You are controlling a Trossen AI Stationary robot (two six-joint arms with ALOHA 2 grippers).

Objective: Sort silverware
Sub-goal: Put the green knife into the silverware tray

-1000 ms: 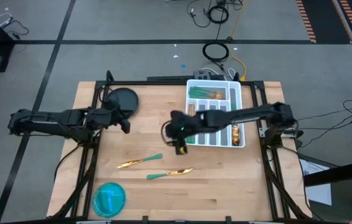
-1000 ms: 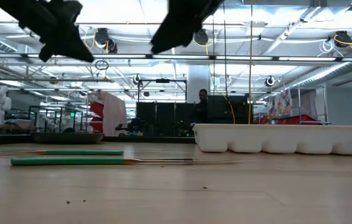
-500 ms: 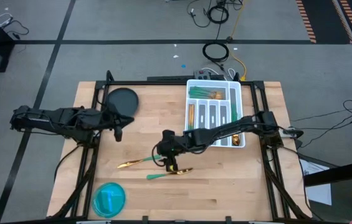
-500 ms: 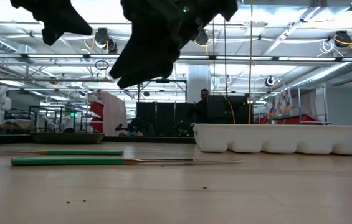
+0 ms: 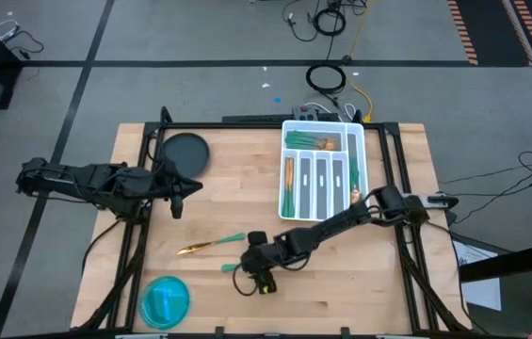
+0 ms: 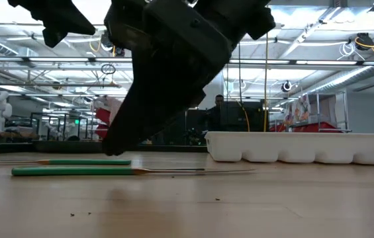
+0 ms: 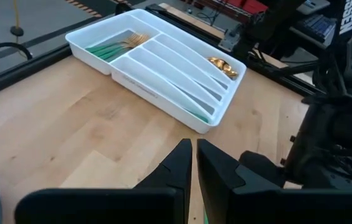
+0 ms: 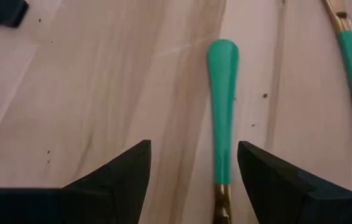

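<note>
Teal-handled silverware (image 8: 222, 106) lies on the worktop (image 5: 360, 273) between the spread fingers of the right gripper (image 8: 191, 171). The left gripper (image 7: 193, 162) hovers apart, clenched.

desk (image 5: 218, 198): pale wood, matt, grainy | tray (image 5: 282, 179): white plastic, smooth | silverware (image 8: 222, 106): teal handles semi-gloss, gold metal heads shiny | tools: black, matt

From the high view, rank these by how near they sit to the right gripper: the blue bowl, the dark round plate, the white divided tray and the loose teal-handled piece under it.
1. Teal-handled piece, right beside the open right gripper, front centre.
2. Blue bowl, front left corner.
3. White divided tray, back right; its near end is about as close as the bowl, too close to call.
4. Dark round plate, back left, farthest.
</note>
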